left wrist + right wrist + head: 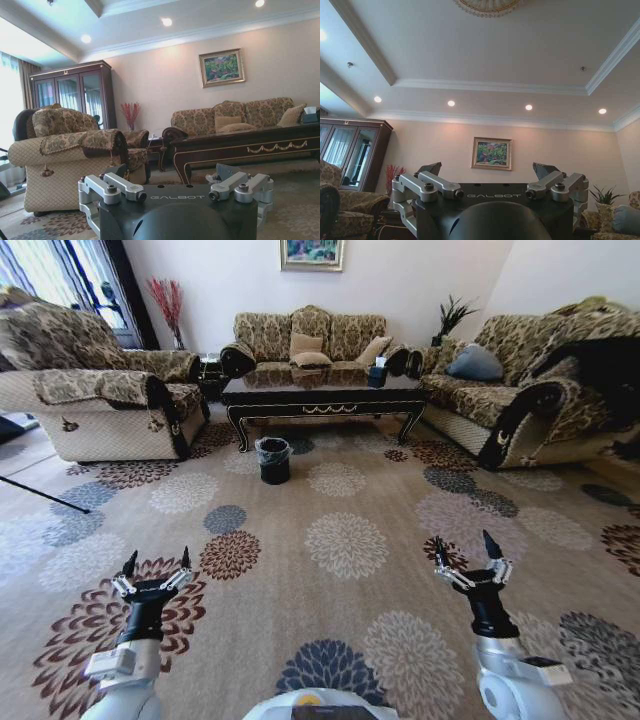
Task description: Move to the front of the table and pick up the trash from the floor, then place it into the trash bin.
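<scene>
Straight ahead, well apart from my wide-open, empty left gripper [156,561] and right gripper [467,544], stands the small black lined trash bin [273,459] before the dark glossy table [322,397]; trash too small to tell.

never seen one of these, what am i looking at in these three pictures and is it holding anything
This is a wheeled robot with two arms. The head view looks down from its head at a living-room carpet. Its left pincer and right pincer are raised in front, both open and holding nothing. Across the carpet stands the table, with the trash bin on the floor in front of it. The other two pictures come from cameras on each wrist, looking past the pincer fingers at the room.
</scene>
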`<state>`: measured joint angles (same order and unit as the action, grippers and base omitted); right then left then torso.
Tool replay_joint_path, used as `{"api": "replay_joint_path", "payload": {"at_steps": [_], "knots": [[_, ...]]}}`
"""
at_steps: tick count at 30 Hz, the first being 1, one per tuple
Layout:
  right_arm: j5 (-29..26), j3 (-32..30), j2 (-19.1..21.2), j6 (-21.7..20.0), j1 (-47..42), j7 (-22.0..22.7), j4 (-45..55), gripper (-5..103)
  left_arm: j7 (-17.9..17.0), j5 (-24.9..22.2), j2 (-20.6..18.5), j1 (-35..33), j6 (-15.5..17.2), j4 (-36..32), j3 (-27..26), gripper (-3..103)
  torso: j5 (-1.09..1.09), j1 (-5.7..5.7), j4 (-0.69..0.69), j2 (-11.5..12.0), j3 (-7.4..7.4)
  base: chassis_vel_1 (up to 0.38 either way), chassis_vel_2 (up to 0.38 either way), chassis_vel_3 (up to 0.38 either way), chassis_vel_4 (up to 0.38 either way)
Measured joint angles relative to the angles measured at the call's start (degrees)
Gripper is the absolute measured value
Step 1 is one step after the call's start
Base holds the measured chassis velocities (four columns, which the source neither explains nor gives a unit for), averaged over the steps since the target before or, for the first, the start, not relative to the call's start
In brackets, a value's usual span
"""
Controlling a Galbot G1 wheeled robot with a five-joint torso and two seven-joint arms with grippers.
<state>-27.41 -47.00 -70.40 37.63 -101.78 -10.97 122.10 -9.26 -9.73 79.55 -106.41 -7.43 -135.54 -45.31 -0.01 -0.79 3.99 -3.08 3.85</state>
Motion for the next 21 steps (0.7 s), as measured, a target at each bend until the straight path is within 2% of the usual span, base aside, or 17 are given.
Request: {"api": "replay_joint_path", "payload": {"at_steps": [12,16,21], "knots": [[-0.17,0.01,0.21,0.44,0.54,-0.35,-0.22,100,0.17,0.03,0.43,0.08,-0.29,0.08,0.22,100,0.05,0.01,0.00,0.00,0.00,-0.106,-0.116,0.100,0.101],[-0.08,0.07,0.17,0.51,0.60,-0.64,-0.30,100,0.23,0.22,0.54,0.16,-0.52,0.27,0.25,100,-0.02,0.02,0.00,-0.01,-0.01,0.000,0.000,0.000,0.000],[-0.05,0.16,0.06,0.71,0.66,-1.65,-0.44,100,0.23,0.26,0.60,0.18,-0.56,0.33,0.20,100,-0.01,0.01,0.00,-0.01,0.00,0.024,0.033,-0.002,-0.013]]}}
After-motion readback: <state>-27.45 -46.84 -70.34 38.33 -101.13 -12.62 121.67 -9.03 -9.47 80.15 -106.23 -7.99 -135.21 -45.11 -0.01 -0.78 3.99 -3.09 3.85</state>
